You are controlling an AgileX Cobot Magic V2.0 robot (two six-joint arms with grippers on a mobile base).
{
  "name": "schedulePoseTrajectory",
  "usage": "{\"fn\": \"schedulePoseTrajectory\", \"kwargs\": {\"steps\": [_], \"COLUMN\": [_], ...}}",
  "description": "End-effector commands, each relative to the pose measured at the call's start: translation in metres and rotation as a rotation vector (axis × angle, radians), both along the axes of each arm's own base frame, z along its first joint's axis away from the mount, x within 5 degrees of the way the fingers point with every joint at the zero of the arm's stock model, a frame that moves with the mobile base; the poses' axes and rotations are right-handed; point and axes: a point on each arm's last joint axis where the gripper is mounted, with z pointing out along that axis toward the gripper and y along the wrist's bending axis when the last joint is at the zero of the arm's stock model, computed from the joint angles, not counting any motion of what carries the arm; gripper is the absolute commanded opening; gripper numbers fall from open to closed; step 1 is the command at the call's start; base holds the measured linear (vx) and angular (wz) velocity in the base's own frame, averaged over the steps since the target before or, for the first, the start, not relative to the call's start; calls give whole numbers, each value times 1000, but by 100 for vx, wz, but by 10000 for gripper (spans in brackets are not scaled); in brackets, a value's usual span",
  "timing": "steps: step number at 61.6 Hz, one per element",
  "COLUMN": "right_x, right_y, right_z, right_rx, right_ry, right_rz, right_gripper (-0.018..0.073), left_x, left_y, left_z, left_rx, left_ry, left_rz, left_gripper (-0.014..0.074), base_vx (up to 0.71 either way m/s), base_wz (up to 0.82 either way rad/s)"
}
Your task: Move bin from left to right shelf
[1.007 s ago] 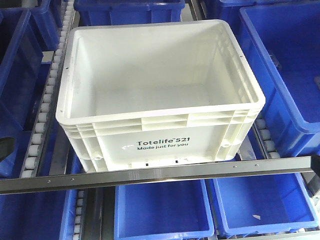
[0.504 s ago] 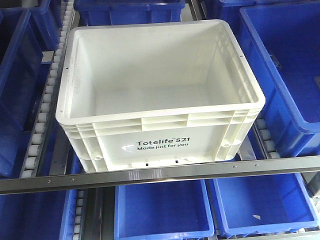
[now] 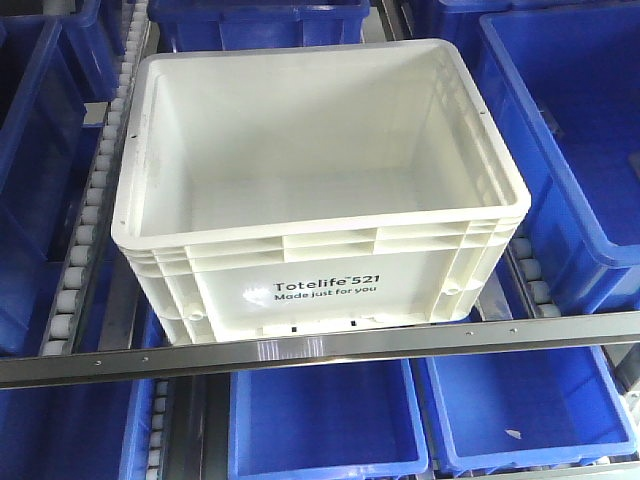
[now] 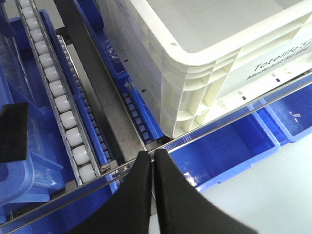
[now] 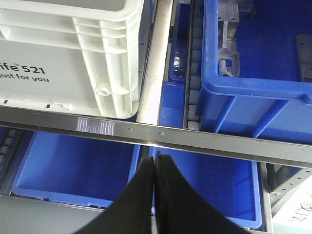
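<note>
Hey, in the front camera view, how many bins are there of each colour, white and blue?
white bin: 1
blue bins: at least 6, several cut off at the picture's edges
total: at least 7

You see bin (image 3: 320,190): large white rectangular tote, ribbed rim, black "Totelife 521 Made just for you" print on front wall. Upright, open top, empty inside. Sits on roller shelf (image 3: 85,240), front base just behind shiny steel front rail (image 3: 320,350).
</note>
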Motion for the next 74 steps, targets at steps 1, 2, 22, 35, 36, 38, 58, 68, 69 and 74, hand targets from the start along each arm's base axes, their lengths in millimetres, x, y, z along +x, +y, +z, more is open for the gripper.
{"fn": "schedulePoseTrajectory", "kwargs": {"steps": [1,2,22,35,36,38,58,68,69,74], "right_x": [3,3,3,3,3,3,3,3,3,3], "right_y": [0,0,0,0,0,0,0,0,0,0], "right_z": [12,12,12,12,12,12,12,12,12,12], "right_rx": [-3,-3,-4,-1,-1,-1,-1,-1,-1,-1], "right_ry": [-80,-80,-79,-77,-77,-77,-77,-77,-77,-77], "right_rz": [5,5,5,6,6,6,6,6,6,6], "right_gripper": [-8,-8,-9,-9,-9,-9,-9,-9,-9,-9], "left_x": [2,2,-21,-51,-52,-55,-63,-64,-64,-64], "left_y": [-1,-1,11,22,22,23,29,30,31,31], "left_z": [12,12,7,-51,-54,-66,-119,-117,-117,-117], "left_rx": [-32,-32,-29,-76,-78,-86,-141,-139,-138,-132], "left_ry": [-75,-75,-270,-565,-577,-613,-804,-822,-822,-823], "left_rz": [0,0,59,137,139,149,244,262,266,280], "left_gripper": [-7,-7,-7,-7,-7,-7,-6,-6,-6,-6], "base_vx": [0,0,0,0,0,0,0,0,0,0], "base_wz": [0,0,0,0,0,0,0,0,0,0]}}
